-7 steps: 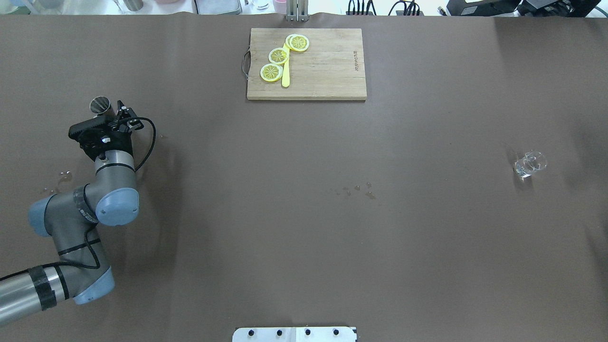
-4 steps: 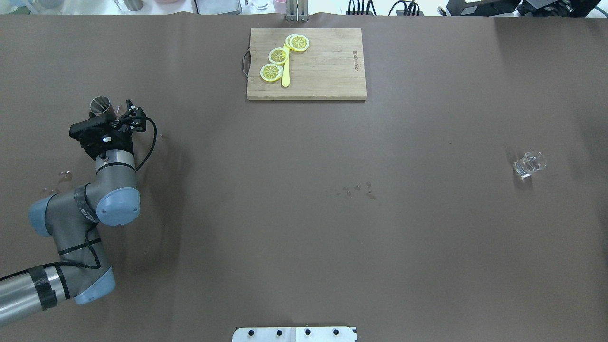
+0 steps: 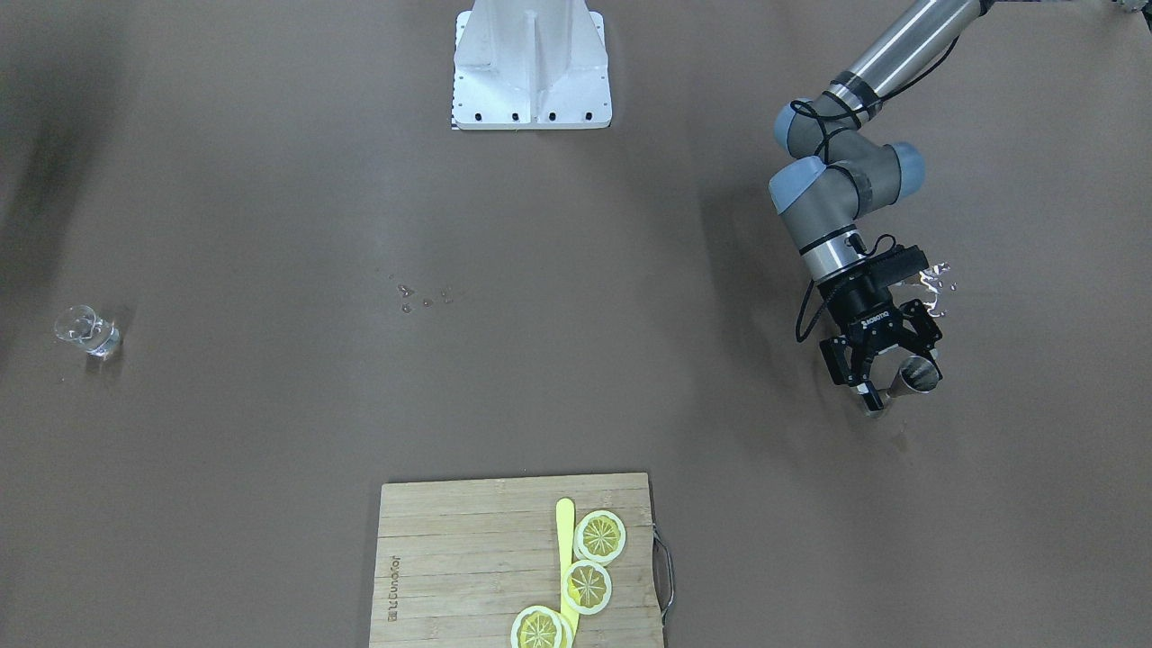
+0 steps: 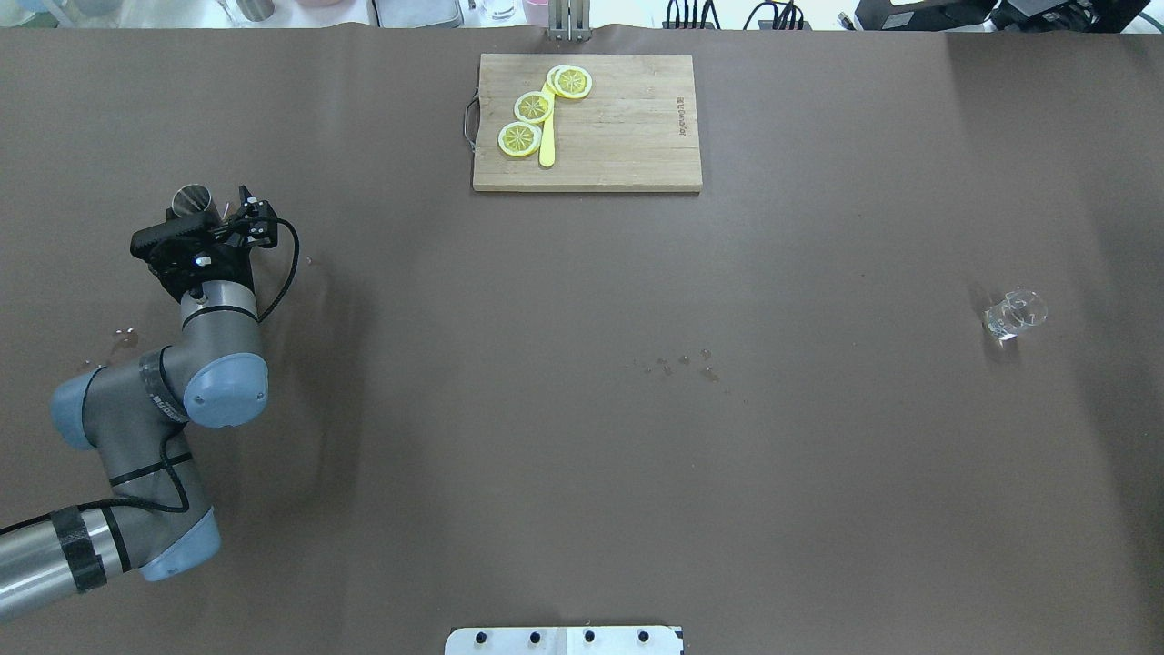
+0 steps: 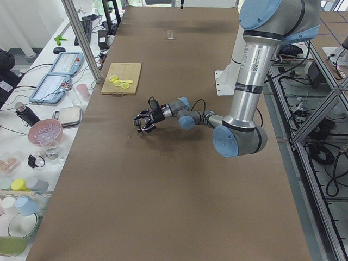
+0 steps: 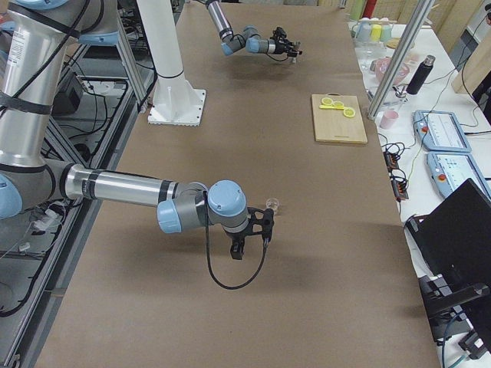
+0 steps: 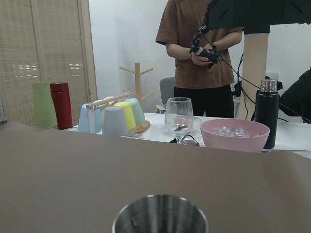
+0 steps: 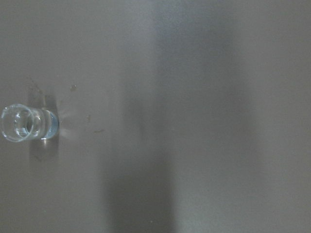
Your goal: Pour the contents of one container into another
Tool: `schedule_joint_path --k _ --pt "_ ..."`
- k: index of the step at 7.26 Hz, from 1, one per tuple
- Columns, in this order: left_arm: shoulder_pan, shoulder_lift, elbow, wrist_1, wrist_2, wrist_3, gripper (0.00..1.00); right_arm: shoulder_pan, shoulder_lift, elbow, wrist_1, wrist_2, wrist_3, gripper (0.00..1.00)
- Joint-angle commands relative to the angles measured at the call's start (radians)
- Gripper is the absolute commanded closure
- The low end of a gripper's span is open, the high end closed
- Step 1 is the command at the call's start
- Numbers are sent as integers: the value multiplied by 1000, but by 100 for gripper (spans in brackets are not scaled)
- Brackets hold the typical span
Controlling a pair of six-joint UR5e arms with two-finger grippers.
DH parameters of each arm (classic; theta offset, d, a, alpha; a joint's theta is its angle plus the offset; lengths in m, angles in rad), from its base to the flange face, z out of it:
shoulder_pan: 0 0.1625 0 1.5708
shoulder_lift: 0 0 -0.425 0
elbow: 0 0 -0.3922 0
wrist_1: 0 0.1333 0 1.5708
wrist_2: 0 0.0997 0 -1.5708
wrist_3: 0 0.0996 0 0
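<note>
A small steel cup [image 4: 193,199] stands upright at the table's left. My left gripper [image 3: 894,371] is open around it, one finger on either side and a gap showing beside the cup [image 3: 917,374]. The left wrist view shows only the cup's rim [image 7: 160,213] at the bottom centre. A small clear glass [image 4: 1014,314] holding a little liquid stands far off at the table's right; it is also in the front view [image 3: 85,331] and the right wrist view [image 8: 26,123]. My right gripper [image 6: 265,226] hangs beside the glass [image 6: 271,204]; it is open.
A wooden cutting board [image 4: 627,136] with lemon slices and a yellow knife lies at the far middle. Droplets [image 4: 677,364] mark the table's centre and a small wet patch [image 4: 123,337] lies near my left arm. Beyond the table's end stand a person [image 7: 199,53] and a side table with cups.
The left gripper's visible finger has shifted to the right, away from the cup, so the jaws stand wider. The cup and the glass have not moved.
</note>
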Motion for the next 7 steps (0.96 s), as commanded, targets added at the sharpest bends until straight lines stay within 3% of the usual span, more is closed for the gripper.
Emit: schedule_joint_path --k 1,3,7 --pt "-5 8 -27 16 -6 12 2 27 4 49 -176 -109 -214 0" --pt "-5 45 -96 25 -6 29 2 15 21 70 -281 -138 -227 0" --pt "-8 85 -243 113 -47 87 2 10 33 75 -283 -144 -227 0"
